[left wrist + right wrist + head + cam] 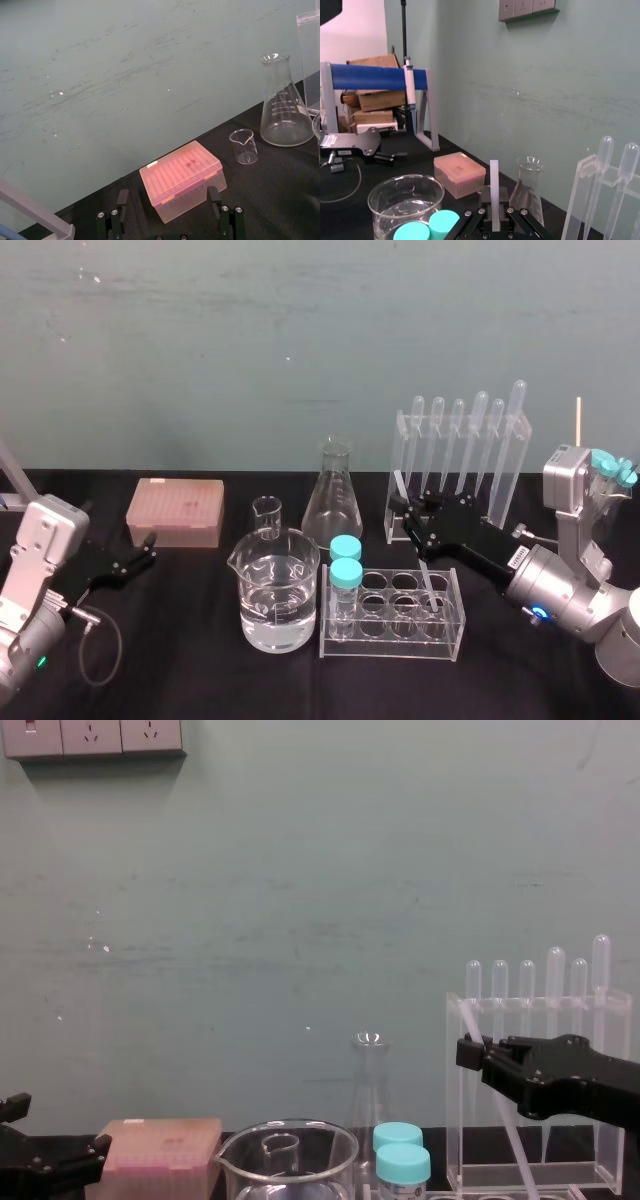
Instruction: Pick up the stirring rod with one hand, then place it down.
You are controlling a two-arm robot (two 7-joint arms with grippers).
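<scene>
Grip: the right gripper [412, 520] has its fingers clamped on the stirring rod [494, 192]; in the right wrist view the rod rises straight up out of the middle of the pinch, one black finger on each side of it and touching it. From the chest view the rod leans, its upper end toward the robot's left; only a short stub shows above the fingers and the longer part hangs below them. The gripper reaches in from the right and holds the rod off the black bench [180, 660], just in front of the tall pipette rack [505, 430] and over the low tube rack [330, 645]; the lower end comes down among the right-hand wells of that low rack, and whether it touches the rack cannot be told.

Two teal-capped vials [346, 560] stand in the left end of the low rack, well apart from the rod. A water-filled beaker [278, 590] sits just beside the rack on its left; behind it are a small empty beaker [266, 515] and a conical flask [335, 500]; a pink tip box [175, 510] lies farther left.

The left gripper [148, 548] is parked low at the left of the bench, near the pink box; its fingers are spread apart and hold nothing.
</scene>
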